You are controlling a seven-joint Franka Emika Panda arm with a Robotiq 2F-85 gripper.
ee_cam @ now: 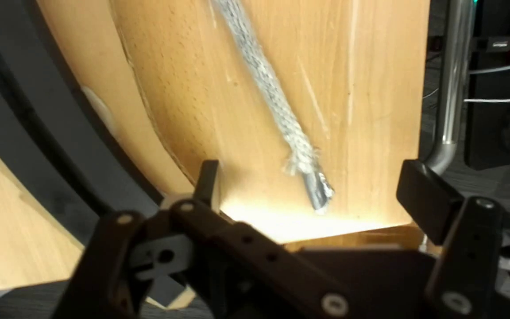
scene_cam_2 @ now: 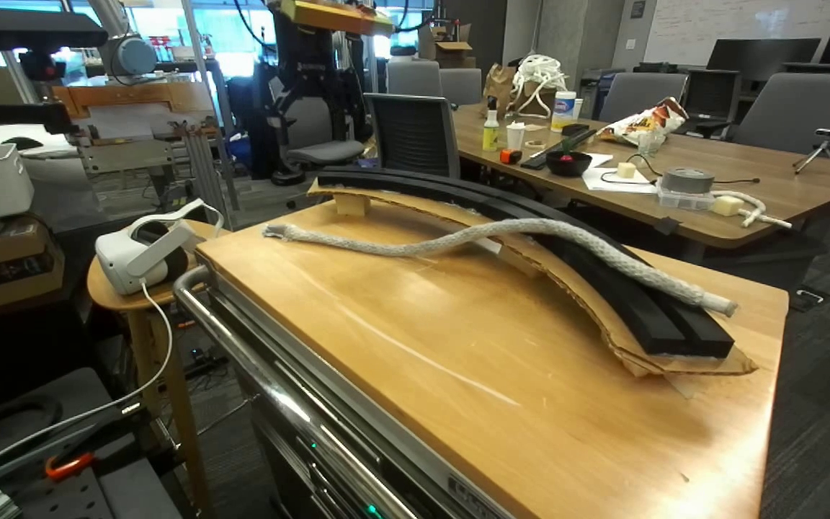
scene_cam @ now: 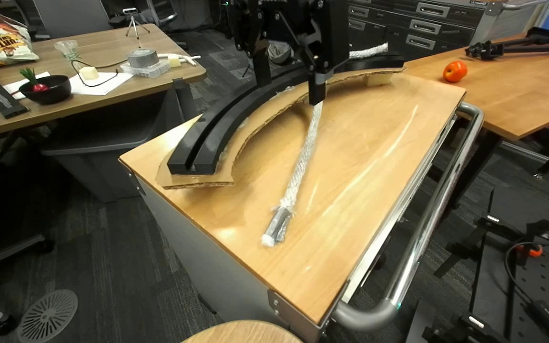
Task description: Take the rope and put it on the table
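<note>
The rope [scene_cam: 303, 157] is a braided grey-white cord with a taped end. In both exterior views its taped part lies on the light wood tabletop [scene_cam: 365, 147]. In an exterior view the rope [scene_cam_2: 451, 240] rises over the cardboard edge and crosses the black channel to its other side. In the wrist view the rope's taped end [ee_cam: 319, 192] appears between the fingertips, on the tabletop [ee_cam: 379, 102] below them. My gripper [scene_cam: 289, 88] is open and empty above the table; it also shows in the wrist view [ee_cam: 313, 181]. In an exterior view it hides the rope's middle.
The curved black channel [scene_cam_2: 602, 288] sits on raised cardboard [scene_cam: 255, 133] on the table. A chrome rail [scene_cam: 427, 228] runs along one edge. A stool with a white headset [scene_cam_2: 130, 256] stands beside it. A cluttered desk [scene_cam: 169, 45] and a wooden table with an orange-red tomato [scene_cam: 455, 71] stand nearby.
</note>
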